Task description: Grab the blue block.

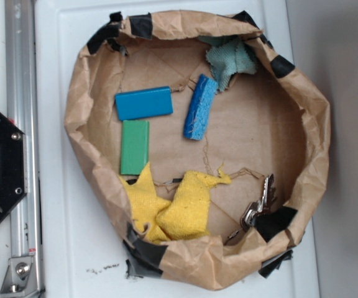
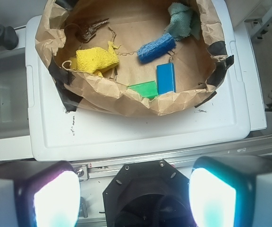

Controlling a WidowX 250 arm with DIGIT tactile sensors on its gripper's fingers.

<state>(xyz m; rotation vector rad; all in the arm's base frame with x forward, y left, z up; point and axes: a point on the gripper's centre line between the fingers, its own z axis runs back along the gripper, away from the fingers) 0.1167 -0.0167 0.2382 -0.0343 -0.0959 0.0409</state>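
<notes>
Exterior view: you see a crumpled brown paper bag (image 1: 316, 124), its rim rolled down and patched with black tape, standing open on a white worktop (image 1: 61, 248). The blue block (image 1: 144, 103) lies flat on the bag's floor in the upper left of the frame, glossy and crisp-edged, with the green block (image 1: 135, 147) just below it and the rough blue sponge (image 1: 200, 108) near it to the right, apart from it. A teal cloth (image 1: 230, 59) sits at the upper rim, a yellow cloth (image 1: 169, 208) at the lower middle, and a bunch of keys (image 1: 258, 208) at the lower right. Wrist view: the gripper (image 2: 135, 198) fills the bottom of the frame, its two fingers (image 2: 55, 198) spread wide with nothing between them; the bag appears far off at the top of the frame, and the blue block (image 2: 166, 78) lies near the bag's nearer wall, beside the green block (image 2: 144, 89). Judged from this, the task is at its outset: nothing is grasped, and the block is untouched. What remains is the whole approach over the bag rim, the descent onto the block, and the closing of the fingers across it without catching the green block or the sponge.
</notes>
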